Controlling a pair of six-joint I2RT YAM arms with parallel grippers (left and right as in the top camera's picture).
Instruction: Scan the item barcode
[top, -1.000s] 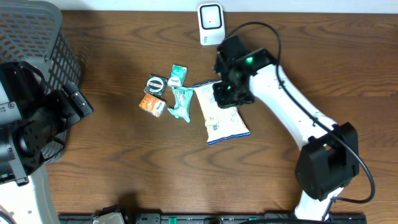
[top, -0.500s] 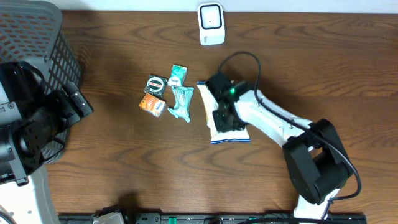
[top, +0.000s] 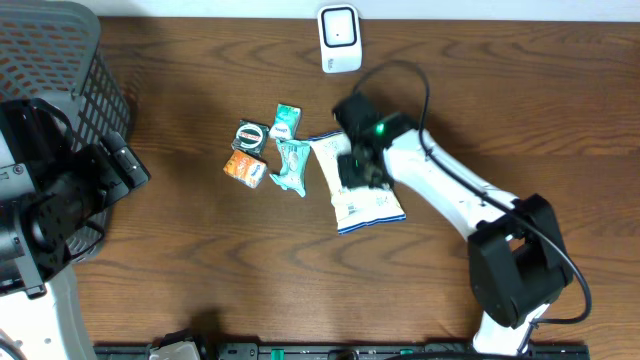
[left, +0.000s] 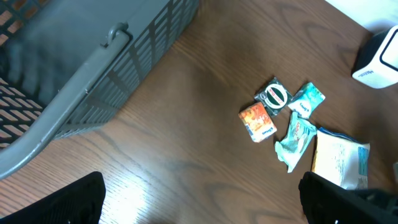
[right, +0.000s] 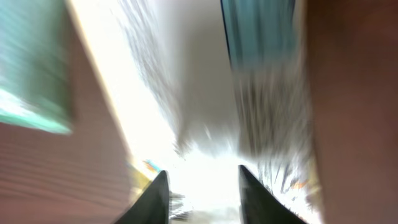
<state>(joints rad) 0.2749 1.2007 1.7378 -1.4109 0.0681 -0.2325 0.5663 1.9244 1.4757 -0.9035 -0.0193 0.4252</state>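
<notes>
We see the white snack bag (top: 366, 200) lying flat on the brown worktop (top: 180, 270), a little right of the centre of the overhead frame, with its blue-edged end towards the lower right. The right tool (top: 353, 172) sits on the bag's upper half. In the right wrist view its two dark fingertips (right: 155, 199) stand a short way apart with the bright, blurred bag surface between them. We cannot tell whether they pinch the bag or only rest over it.

The white barcode scanner (top: 339, 38) stands at the top edge of the overhead frame, well apart from the bag and above it in the picture.

Just left of the bag lies a cluster of small packets: a long teal packet (top: 292, 166) nearest it, a small teal packet (top: 286, 120) above that, then a round black-and-white packet (top: 250, 135) and an orange packet (top: 243, 168) further left.

The left tool (left: 202, 208) hangs over the left side of the worktop, spread wide with nothing between its fingers, which show only at the lower corners of the left wrist view. The grey mesh basket (top: 70, 60) fills the upper left corner of the overhead frame.
</notes>
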